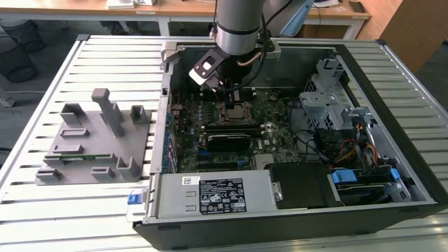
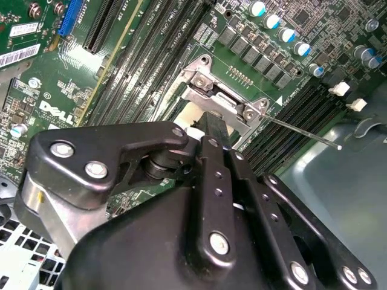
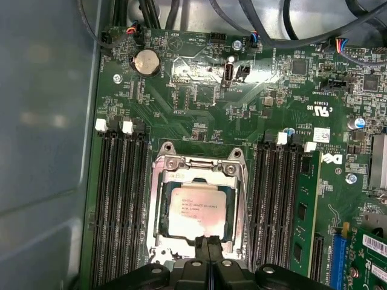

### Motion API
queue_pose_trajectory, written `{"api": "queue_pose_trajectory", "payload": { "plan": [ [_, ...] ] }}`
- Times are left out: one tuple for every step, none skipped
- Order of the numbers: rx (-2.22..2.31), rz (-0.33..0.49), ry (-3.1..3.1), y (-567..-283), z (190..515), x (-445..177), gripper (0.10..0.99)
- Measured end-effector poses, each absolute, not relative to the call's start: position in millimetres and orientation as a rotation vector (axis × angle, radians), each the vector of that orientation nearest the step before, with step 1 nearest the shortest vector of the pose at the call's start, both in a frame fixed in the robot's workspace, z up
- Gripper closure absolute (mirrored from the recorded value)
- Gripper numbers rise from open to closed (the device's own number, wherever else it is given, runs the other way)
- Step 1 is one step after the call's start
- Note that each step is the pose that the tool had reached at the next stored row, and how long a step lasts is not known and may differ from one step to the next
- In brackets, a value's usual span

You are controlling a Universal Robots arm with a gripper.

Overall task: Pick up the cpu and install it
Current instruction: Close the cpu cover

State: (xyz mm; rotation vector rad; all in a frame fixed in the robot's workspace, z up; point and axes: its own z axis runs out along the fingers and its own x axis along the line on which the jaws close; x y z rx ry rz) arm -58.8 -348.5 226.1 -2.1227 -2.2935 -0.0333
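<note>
Hand [image 3: 208, 244] pinched narrow, holding nothing, at edge of cpu [image 3: 196, 211] seated in socket frame [image 3: 199, 164]; memory slots [image 3: 121, 205] flank both sides, lid printed.

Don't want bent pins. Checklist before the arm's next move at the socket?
1. Cpu in socket: ok, lies flat inside the frame.
2. Gripper free of cpu: ok, shut at the cpu's edge, holding nothing.
3. Fingertips touching cpu: cannot tell.
4. Lever latched: cannot tell; its rod juts out past the socket.
5. Memory stick clear of gripper: ok, in its slot beside the socket.
</note>
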Motion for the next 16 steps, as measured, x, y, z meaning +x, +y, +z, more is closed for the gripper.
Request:
{"api": "queue_pose_trajectory", "payload": {
  "plan": [
    [-2.123,-0.033,-2.293,-348.5,226.1,-58.8,0.98],
    [-2.123,-0.033,-2.294,-348.5,226.1,-58.8,0.98],
    [-2.123,-0.033,-2.293,-348.5,226.1,-58.8,0.98],
    [-2.123,-0.033,-2.294,-348.5,226.0,-59.0,0.98],
    [-2.123,-0.034,-2.293,-348.5,225.9,-59.5,0.98],
    [-2.123,-0.034,-2.293,-348.5,225.6,-60.2,0.98],
    [-2.123,-0.033,-2.293,-348.5,225.4,-61.3,0.98],
    [-2.123,-0.034,-2.293,-348.5,224.9,-62.7,0.98],
    [-2.123,-0.034,-2.293,-348.5,224.2,-63.9,0.98],
    [-2.123,-0.034,-2.293,-348.4,223.5,-64.9,0.98],
    [-2.123,-0.034,-2.294,-348.5,222.7,-66.0,0.98],
    [-2.123,-0.033,-2.294,-348.5,221.8,-66.8,0.98],
    [-2.123,-0.033,-2.293,-348.5,220.8,-67.3,0.98],
    [-2.123,-0.033,-2.293,-348.5,219.6,-67.7,0.98],
    [-2.123,-0.033,-2.294,-348.5,218.2,-68.0,0.98],
    [-2.123,-0.033,-2.293,-348.3,216.7,-68.3,0.98]
  ]
}}
